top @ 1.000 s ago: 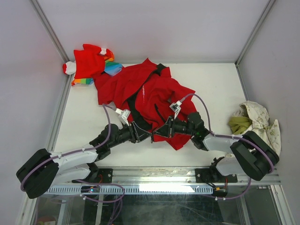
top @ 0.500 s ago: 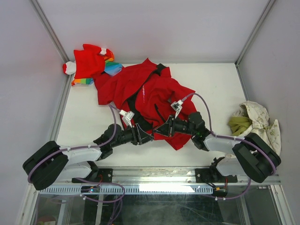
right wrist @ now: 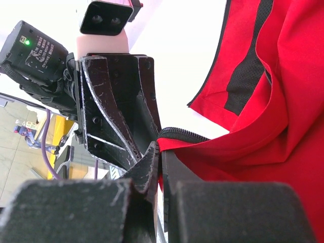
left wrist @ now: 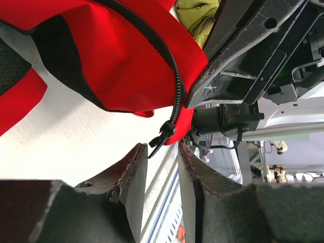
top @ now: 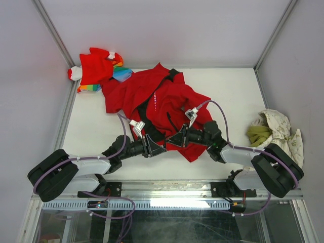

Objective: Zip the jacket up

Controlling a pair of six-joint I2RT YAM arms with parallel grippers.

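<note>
- From above, we see the jacket (top: 157, 98) crumpled mid-table (top: 238, 101), with the left gripper (top: 161, 147) and right gripper (top: 171, 143) meeting at its near hem.
- Left wrist: fingers slightly spread, with the zipper pull (left wrist: 161, 137) between the tips, seemingly untouched.
- Right wrist: fingers pressed together, pinching the jacket's hem.

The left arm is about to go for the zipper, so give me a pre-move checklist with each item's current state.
1. Hem hold: right gripper shut on the jacket beside the zipper: ok.
2. Left jaws: left gripper open, narrow gap: ok.
3. Pull captured: zipper pull hangs at the left fingertips, ungripped: not ok.
4. Zipper halves joined at the pull: cannot tell.
5. Cloth flat along the zipper: crumpled in the top view: not ok.
</note>
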